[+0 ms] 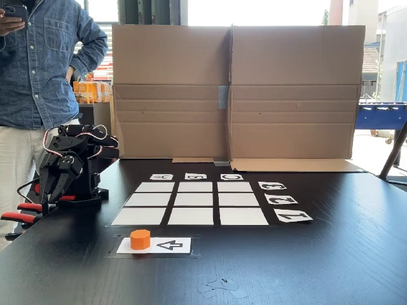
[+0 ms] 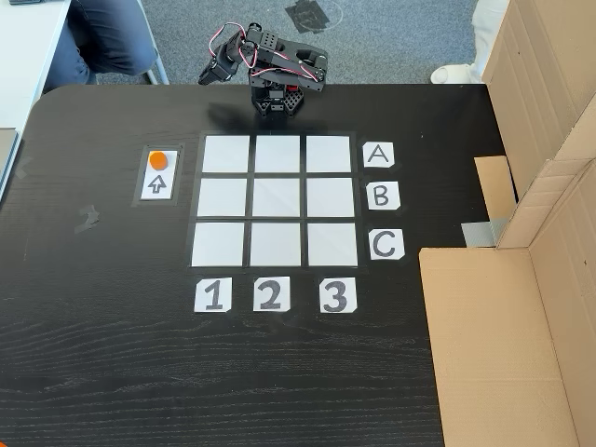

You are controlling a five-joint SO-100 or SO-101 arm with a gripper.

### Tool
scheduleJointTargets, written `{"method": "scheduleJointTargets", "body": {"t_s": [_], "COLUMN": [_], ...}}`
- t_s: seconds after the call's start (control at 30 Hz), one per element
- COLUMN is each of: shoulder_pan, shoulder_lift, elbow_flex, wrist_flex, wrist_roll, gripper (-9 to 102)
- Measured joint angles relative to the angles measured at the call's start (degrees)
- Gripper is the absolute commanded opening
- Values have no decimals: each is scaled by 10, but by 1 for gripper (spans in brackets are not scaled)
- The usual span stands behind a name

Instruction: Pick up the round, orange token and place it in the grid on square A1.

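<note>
The orange token [image 1: 140,239] [image 2: 158,159] stands upright on one end of the white arrow card [image 1: 170,245] [image 2: 157,183], beside the grid [image 1: 194,200] [image 2: 276,200]. Square A1 [image 1: 138,216] [image 2: 226,154] is the bare white corner cell nearest the token, in line with the "A" card [image 2: 378,155] and the "1" card [image 2: 212,295]. My black arm sits folded at the table's edge, well away from the token. Its gripper [image 1: 52,192] [image 2: 209,74] hangs down with the fingers together and nothing in them.
A tall cardboard wall [image 1: 235,89] [image 2: 521,279] lines one side of the table. A person in a denim shirt [image 1: 44,63] stands behind the arm. Red clamps [image 1: 22,213] grip the table edge. Clear tape scraps [image 1: 219,287] [image 2: 88,218] lie on the dark tabletop.
</note>
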Motion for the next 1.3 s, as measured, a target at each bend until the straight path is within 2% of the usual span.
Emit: {"method": "scheduleJointTargets", "body": {"t_s": [0.03,0.1,0.17,0.53,0.67,0.87,1.13,1.3], "shoulder_pan": [0,8,14,13,13,12,-26,-59], "shoulder_lift": [-9,-100,-109,-148,-176,-280,-473,-561], "elbow_flex": [-2,-4,-4,-9,-56,-194,-431,-526], "wrist_flex": [-11,-82,-99,-112,-109,-41,104,134], "wrist_roll": [-4,-11,-14,-14,-14,-14,-14,-14], "gripper": [13,13,13,13,14,15,19,22]}}
